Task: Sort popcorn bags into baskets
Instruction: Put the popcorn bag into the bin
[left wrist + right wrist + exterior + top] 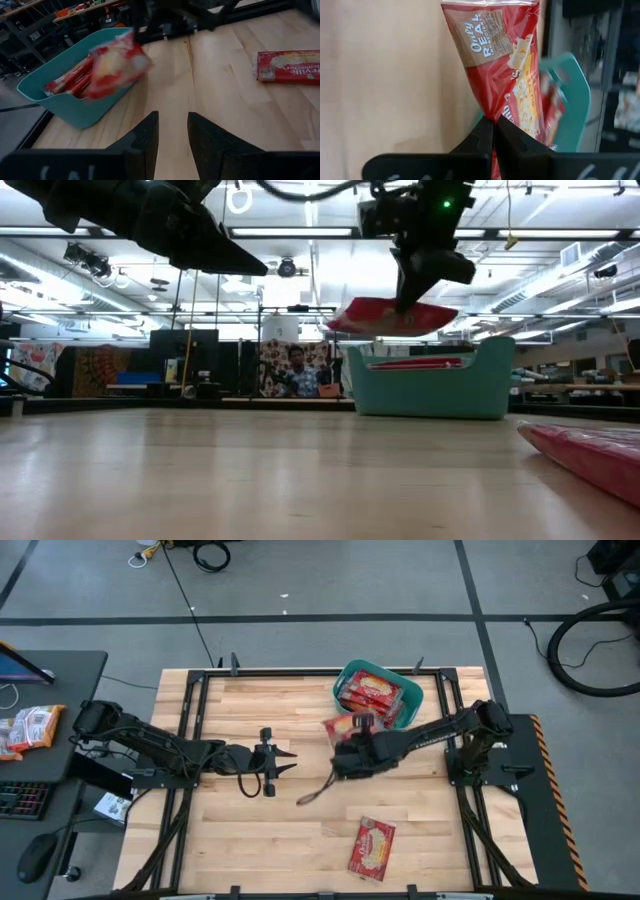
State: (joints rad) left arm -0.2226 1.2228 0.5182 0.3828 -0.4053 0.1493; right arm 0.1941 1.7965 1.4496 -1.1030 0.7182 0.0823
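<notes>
Closest to the low camera, at the near right of the wooden table [250, 830], one popcorn bag [372, 848] lies flat on the boards, well apart from everything else.

Farther back, the right gripper [360, 726] is clamped on a second popcorn bag [392, 317], its fingers pinching the packet's edge so that the bag hangs in the air off the table, just beside the teal basket [345, 681] on its near side. From the right wrist camera the fingers meet tightly around the red wrapper [507, 65], with the basket's rim just behind it.

Inside the basket, which sits at the far edge of the table, more red bags [372, 692] lie stacked.

At the table's middle left, the left gripper [268, 762] hovers with its two fingers apart and nothing between them, pointing toward the basket and the raised bag.

Beyond the table, a person [296, 372] shows in the room.
</notes>
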